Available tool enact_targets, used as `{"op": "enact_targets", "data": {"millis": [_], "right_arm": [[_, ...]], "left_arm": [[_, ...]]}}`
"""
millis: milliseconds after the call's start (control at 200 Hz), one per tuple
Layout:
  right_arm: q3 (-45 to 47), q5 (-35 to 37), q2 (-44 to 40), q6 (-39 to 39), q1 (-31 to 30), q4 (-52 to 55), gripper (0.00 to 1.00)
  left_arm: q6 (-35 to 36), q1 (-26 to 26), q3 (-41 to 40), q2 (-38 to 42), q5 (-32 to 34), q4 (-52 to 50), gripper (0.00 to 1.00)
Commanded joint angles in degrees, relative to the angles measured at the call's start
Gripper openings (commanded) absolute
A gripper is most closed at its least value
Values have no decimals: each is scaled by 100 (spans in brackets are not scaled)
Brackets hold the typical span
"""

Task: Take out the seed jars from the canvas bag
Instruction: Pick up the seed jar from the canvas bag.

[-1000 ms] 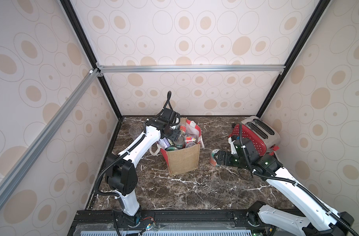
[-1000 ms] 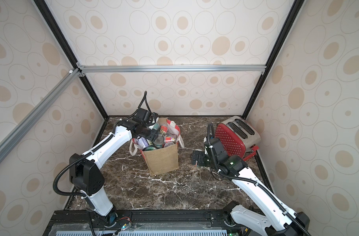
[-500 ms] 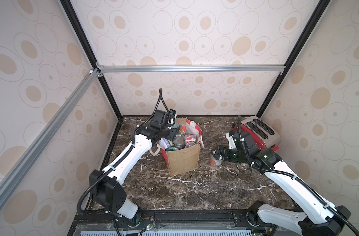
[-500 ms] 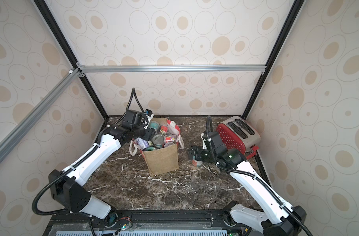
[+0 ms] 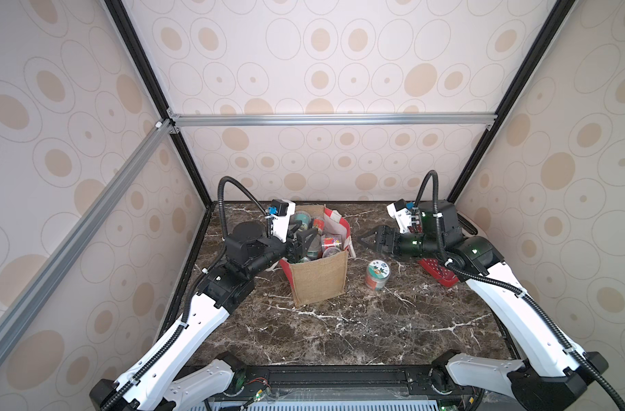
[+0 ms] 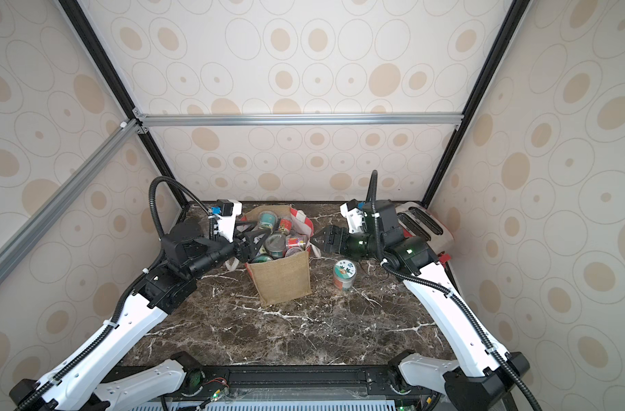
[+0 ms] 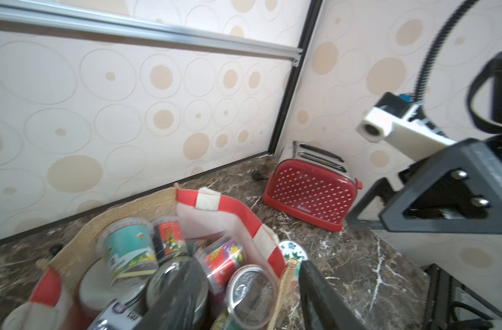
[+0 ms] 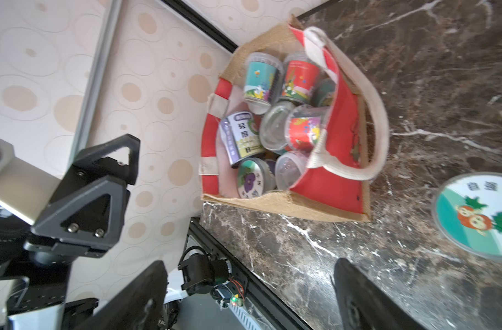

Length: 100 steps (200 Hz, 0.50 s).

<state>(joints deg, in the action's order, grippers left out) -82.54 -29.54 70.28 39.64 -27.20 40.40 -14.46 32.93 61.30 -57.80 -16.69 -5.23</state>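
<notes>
Left claw [image 5: 305, 232]: stands part-open well above the mouth of the canvas bag [image 5: 318, 281], tips clear of the seed jars [image 5: 327, 243] heaped directly beneath; clamps nothing that shows. Right claw [image 5: 368, 236]: gapes wide, empty, just beside the bag's red wall; one sticker-lid jar [image 5: 377, 274] upright on the counter [image 5: 339, 331] below it. Probably light, rigid, slick plastic; bag soft, likely to shift. Best pinched across the round body just under the lid, topmost first.
</notes>
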Motion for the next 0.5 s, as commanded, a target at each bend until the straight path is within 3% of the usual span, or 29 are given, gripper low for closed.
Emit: {"op": "enact_targets", "data": {"millis": [0,145,315,395,495], "right_arm": [[-348,-721,314,34,30,-58,93],[-513,-749,563,20,35,4,92],[-132,-439,481,-90,36,116,94],[135,-279,396,-157,38,186,95],[443,-149,279,-197,52,222,100]], "left_arm": [[-231,304,-48,25,-132,459,56],[-10,417,98,-87,691,-56,59],[260,406,1112,-1016,2636,-1655,97],[288,357,1705,-1656,3217,-2256,98],[179,166,2414,-2521,3422,-2926,98]]}}
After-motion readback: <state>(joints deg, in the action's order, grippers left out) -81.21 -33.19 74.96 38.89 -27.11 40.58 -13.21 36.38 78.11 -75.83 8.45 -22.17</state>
